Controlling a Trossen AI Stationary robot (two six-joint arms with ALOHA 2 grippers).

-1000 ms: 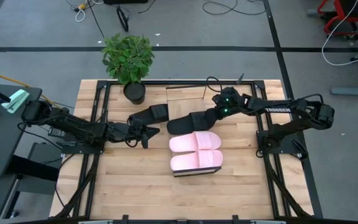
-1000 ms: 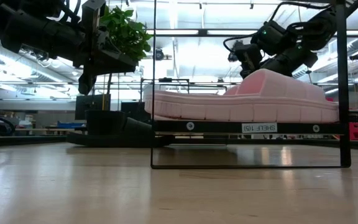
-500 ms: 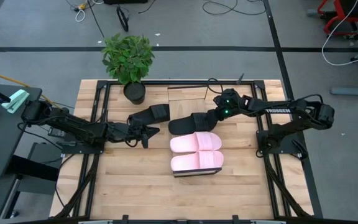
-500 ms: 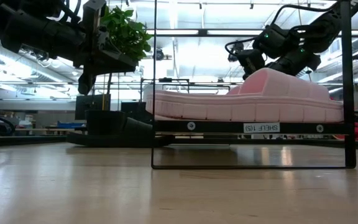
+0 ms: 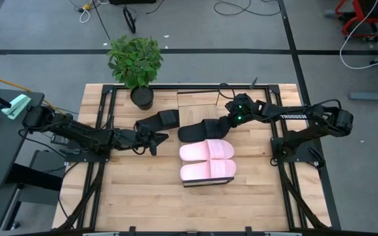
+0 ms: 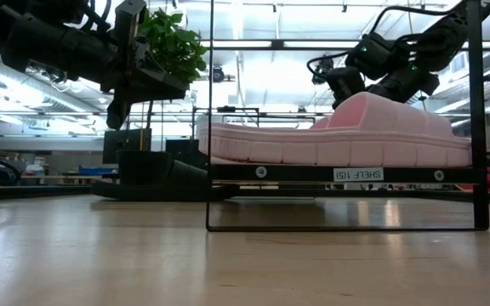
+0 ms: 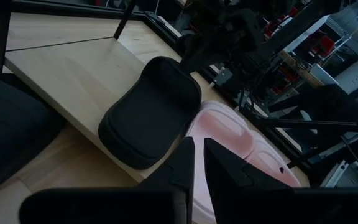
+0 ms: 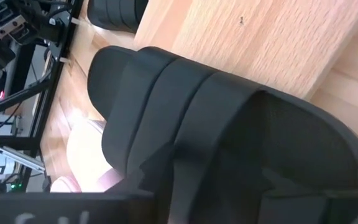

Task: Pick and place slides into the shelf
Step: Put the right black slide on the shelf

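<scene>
Two pale pink slides point(image 5: 207, 160) lie side by side on the light wood shelf point(image 5: 197, 100) at mid-table. On the far side of them a black slide point(image 5: 199, 130) lies across the shelf, its heel end point(image 7: 132, 152) jutting over the shelf's left edge. My right gripper point(image 5: 223, 122) is at this slide's toe end, which fills the right wrist view point(image 8: 229, 124). A second black slide point(image 5: 156, 120) rests on the table left of the shelf. My left gripper point(image 5: 153, 140) hovers near it, shut and holding nothing point(image 7: 198, 163).
A potted plant point(image 5: 136, 65) stands at the table's far left, just beyond the second black slide. Black frame rails point(image 5: 107, 118) run along both sides of the table. Bare wood point(image 5: 143, 196) lies toward the near edge.
The shelf has been nudged a little: in the low view its right post now stands farther toward the table's right edge, while the left post has stayed put. The pink slides have shifted with it.
</scene>
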